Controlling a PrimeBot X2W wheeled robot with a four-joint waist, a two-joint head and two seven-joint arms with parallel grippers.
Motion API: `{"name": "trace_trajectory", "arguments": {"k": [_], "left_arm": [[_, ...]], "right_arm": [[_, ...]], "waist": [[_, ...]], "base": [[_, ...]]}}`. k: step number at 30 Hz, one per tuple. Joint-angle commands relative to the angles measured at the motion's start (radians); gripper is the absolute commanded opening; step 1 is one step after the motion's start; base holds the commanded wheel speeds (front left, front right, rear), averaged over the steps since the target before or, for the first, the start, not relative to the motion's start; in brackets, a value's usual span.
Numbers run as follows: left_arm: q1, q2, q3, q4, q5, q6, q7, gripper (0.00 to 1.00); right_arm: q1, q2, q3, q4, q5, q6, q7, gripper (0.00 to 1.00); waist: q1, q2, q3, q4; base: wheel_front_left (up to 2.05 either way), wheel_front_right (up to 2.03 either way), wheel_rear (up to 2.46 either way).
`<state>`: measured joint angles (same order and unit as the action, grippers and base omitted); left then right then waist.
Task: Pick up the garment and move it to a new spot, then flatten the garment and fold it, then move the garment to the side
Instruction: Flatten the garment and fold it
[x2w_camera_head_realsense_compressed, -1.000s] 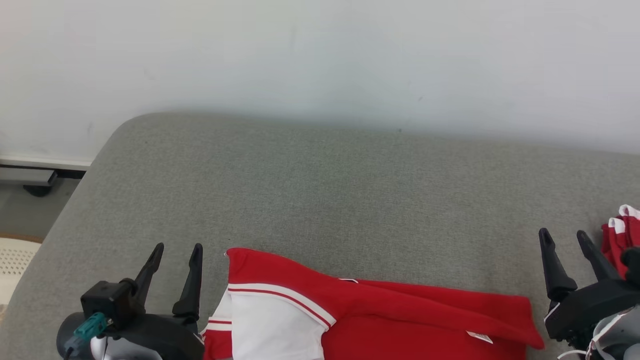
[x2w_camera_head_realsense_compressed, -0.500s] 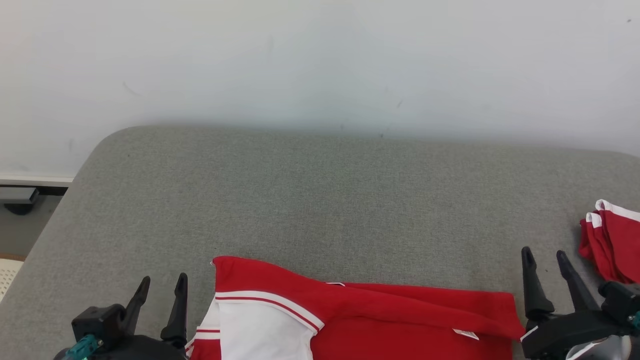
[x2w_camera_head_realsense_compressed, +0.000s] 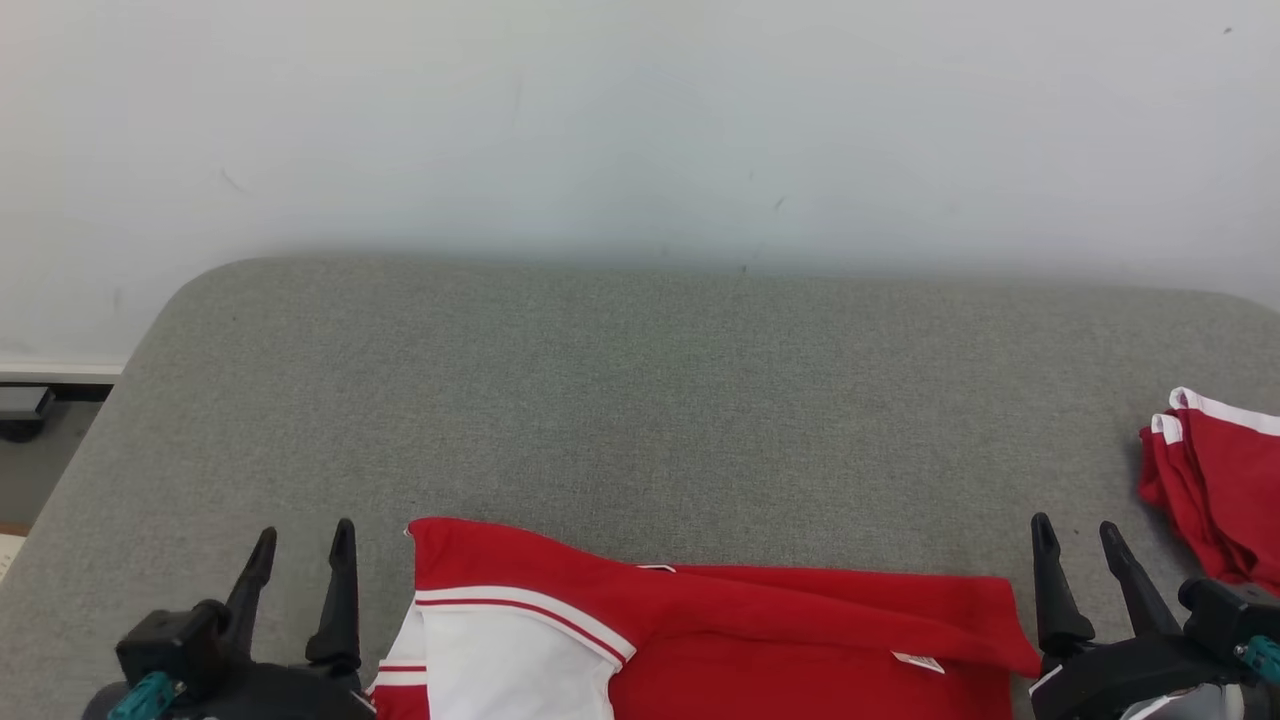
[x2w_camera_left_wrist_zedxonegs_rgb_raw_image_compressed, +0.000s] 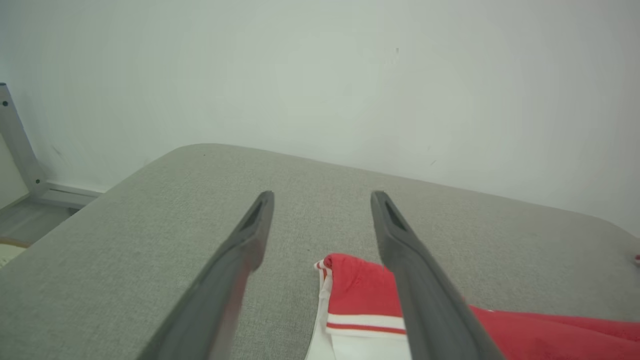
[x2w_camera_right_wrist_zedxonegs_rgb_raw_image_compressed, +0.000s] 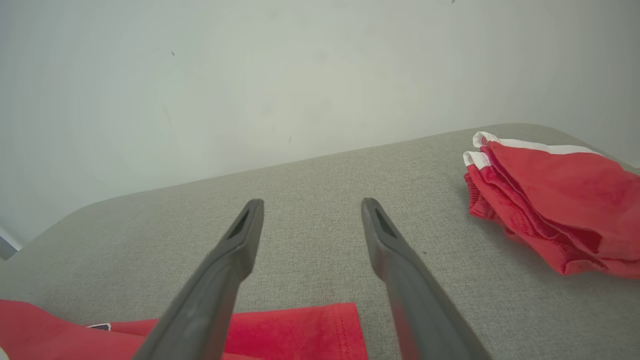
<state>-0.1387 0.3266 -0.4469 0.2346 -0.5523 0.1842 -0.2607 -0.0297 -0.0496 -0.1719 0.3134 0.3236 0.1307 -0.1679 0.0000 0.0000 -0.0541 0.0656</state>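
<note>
At the near edge of the grey cushion (x2w_camera_head_realsense_compressed: 640, 400), you are looking at the garment (x2w_camera_head_realsense_compressed: 760, 650), a red top with a white panel and red-and-white striping, which is lying flat with a red fold running across it and its lower part running off the bottom of the head view. Your left gripper (x2w_camera_head_realsense_compressed: 305, 530) is hovering just beside the garment's left end, its 2 dark fingers standing spread apart and grasping nothing; the left wrist view is showing bare cushion between them and the garment's striped corner passing behind the finger on that view's right. Your right gripper (x2w_camera_head_realsense_compressed: 1074, 524) is sitting just off the garment's right end, its 2 fingers likewise parted and empty, pointing toward the pale wall (x2w_camera_head_realsense_compressed: 640, 120). Beyond the right gripper, toward the cushion's right edge, a red pile (x2w_camera_head_realsense_compressed: 1215, 480) of folded cloth with white trim is resting apart from the garment. A small white label (x2w_camera_head_realsense_compressed: 918, 661) is showing near the garment's right end.
</note>
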Motion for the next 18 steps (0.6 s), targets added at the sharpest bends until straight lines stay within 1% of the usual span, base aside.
{"name": "trace_trajectory", "arguments": {"k": [1, 3, 8, 14, 18], "left_arm": [[0.023, -0.008, 0.025, -0.017, 0.021, -0.012, -0.006, 1.0], [0.04, -0.024, 0.061, -0.043, 0.047, -0.027, -0.006, 1.0], [0.075, -0.06, 0.119, -0.068, 0.103, -0.082, -0.006, 1.0], [0.103, -0.101, 0.164, -0.065, 0.157, -0.135, -0.006, 1.0], [0.107, -0.121, 0.179, -0.051, 0.189, -0.156, -0.006, 1.0]], "right_arm": [[-0.009, -0.002, -0.003, 0.004, 0.001, 0.0, -0.007, 1.0], [-0.012, -0.002, 0.005, 0.007, 0.009, 0.0, 0.001, 1.0], [-0.013, -0.002, 0.014, 0.01, 0.01, 0.0, 0.014, 1.0], [-0.01, -0.003, 0.031, 0.003, -0.002, 0.0, 0.041, 1.0], [-0.007, -0.003, 0.029, 0.001, -0.001, 0.0, 0.058, 1.0]], "waist": [[0.0, 0.0, 0.0, 0.0], [0.0, 0.0, 0.0, 0.0], [0.0, 0.0, 0.002, 0.003], [0.0, 0.0, 0.008, 0.006], [0.0, 0.0, 0.013, 0.006]], "base": [[0.0, 0.0, 0.0], [0.0, 0.0, 0.0], [0.0, 0.0, 0.0], [0.0, 0.0, 0.0], [0.0, 0.0, 0.0]]}}
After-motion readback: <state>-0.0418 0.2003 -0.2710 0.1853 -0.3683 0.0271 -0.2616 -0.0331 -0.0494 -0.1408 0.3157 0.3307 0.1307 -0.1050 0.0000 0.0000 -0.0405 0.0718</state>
